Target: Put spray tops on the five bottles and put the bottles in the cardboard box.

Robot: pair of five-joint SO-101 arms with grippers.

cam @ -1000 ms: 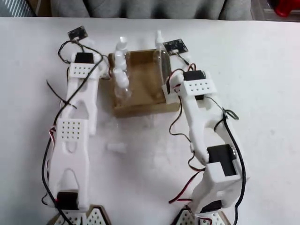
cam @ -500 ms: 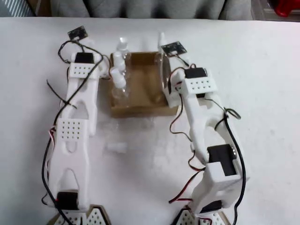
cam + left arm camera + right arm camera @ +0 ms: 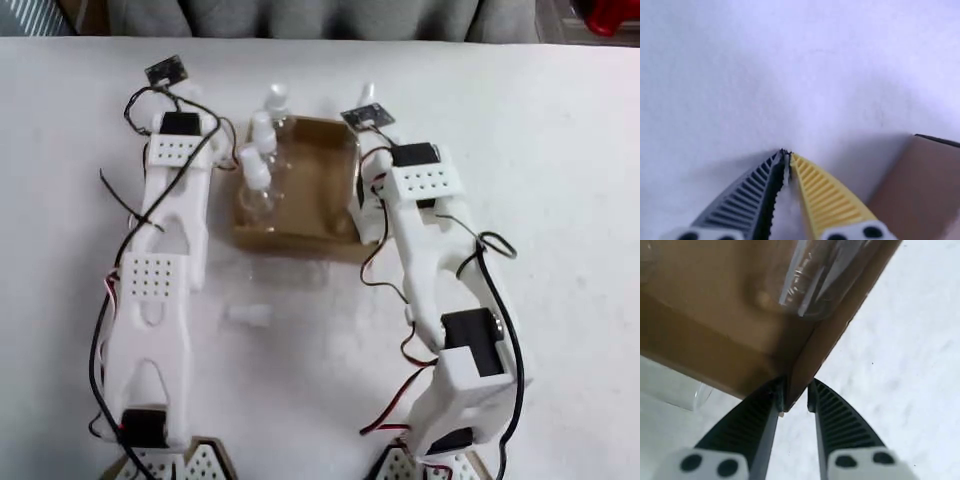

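With the right gripper [image 3: 796, 390] pinching the box [image 3: 715, 347] wall and the left gripper [image 3: 788, 156] closed up empty, slide slow so no bottles [image 3: 255, 172] tip.

White tbl [image 3: 560, 150], matte top, evenly lit w/ soft faint shadows. Behind its far edge sits a grey upholstered couch [image 3: 300, 18]. Red obj [image 3: 612, 15] at far right corner, striped fabric [image 3: 28, 15] at far left.
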